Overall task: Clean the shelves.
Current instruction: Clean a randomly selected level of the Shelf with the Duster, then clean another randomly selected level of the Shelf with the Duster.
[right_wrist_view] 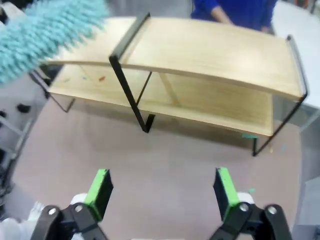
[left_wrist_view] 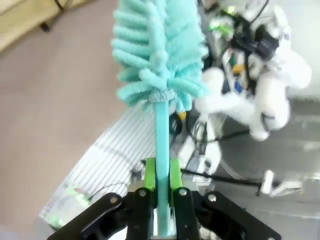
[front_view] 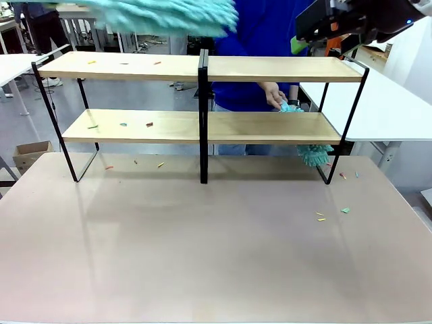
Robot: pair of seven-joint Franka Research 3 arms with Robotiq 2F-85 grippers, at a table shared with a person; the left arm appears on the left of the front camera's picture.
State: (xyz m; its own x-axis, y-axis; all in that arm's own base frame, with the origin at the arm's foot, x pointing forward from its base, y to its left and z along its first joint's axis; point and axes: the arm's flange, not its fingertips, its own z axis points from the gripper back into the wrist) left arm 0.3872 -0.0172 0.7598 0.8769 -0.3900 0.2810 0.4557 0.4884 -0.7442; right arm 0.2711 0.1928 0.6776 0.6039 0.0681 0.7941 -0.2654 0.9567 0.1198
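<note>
The shelves (front_view: 202, 67) stand across the far half of the table, two tiers of light boards in a black frame. Small coloured scraps (front_view: 149, 124) lie on the left boards. My left gripper (left_wrist_view: 162, 180) is shut on the handle of a teal fluffy duster (left_wrist_view: 160, 50); the duster (front_view: 162, 15) is a blur above the upper left board. High over the right end of the shelves (right_wrist_view: 200, 50), my right gripper (right_wrist_view: 162, 192) hangs open and holds nothing. It also appears as a black body with a green pad (front_view: 298, 45).
A person in blue stands behind the shelves. Their hand (front_view: 273, 94) holds a second teal duster (front_view: 314, 154) at the lower right board. More scraps (front_view: 320, 217) lie on the brown table (front_view: 202, 256). White tables flank both sides.
</note>
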